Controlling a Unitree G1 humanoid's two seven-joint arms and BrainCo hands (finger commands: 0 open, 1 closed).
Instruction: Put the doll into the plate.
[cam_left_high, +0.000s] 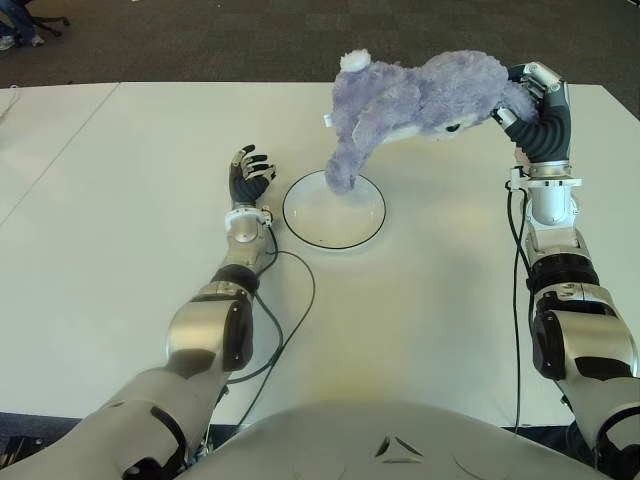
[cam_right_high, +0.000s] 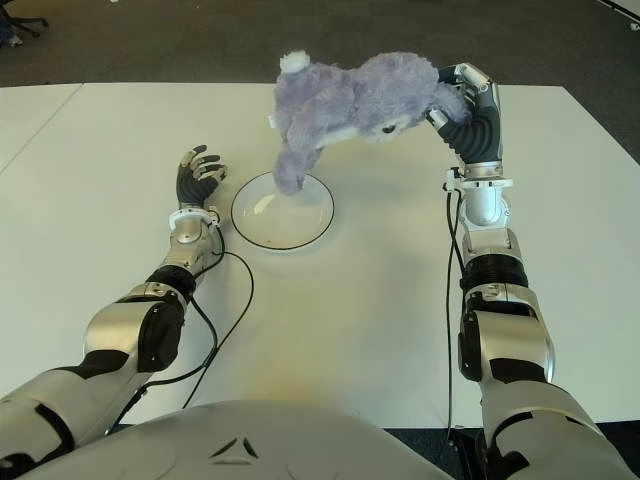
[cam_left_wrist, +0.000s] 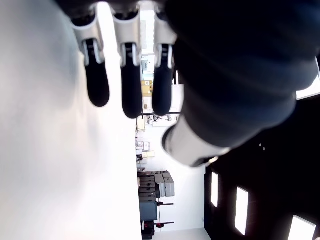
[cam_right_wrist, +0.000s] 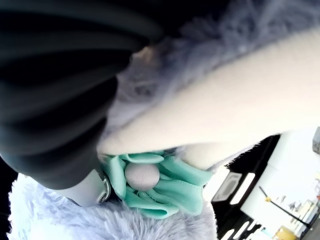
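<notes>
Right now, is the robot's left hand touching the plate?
Apart. The left eye view shows bare table between the left hand and the plate.

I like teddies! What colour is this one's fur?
Pale purple doll, clearest in the left eye view.

A white table (cam_left_high: 420, 330) fills most of the scene, its top made of panels with a seam running along the left side. Beyond its far edge lies dark grey carpet (cam_left_high: 200, 40). At the far left corner a chair base (cam_left_high: 45, 25) with castors stands on the carpet, and a person's shoe (cam_left_high: 8, 42) shows just beside it. Two thin black cables (cam_left_high: 290, 320) trail across the near part of the table.
</notes>
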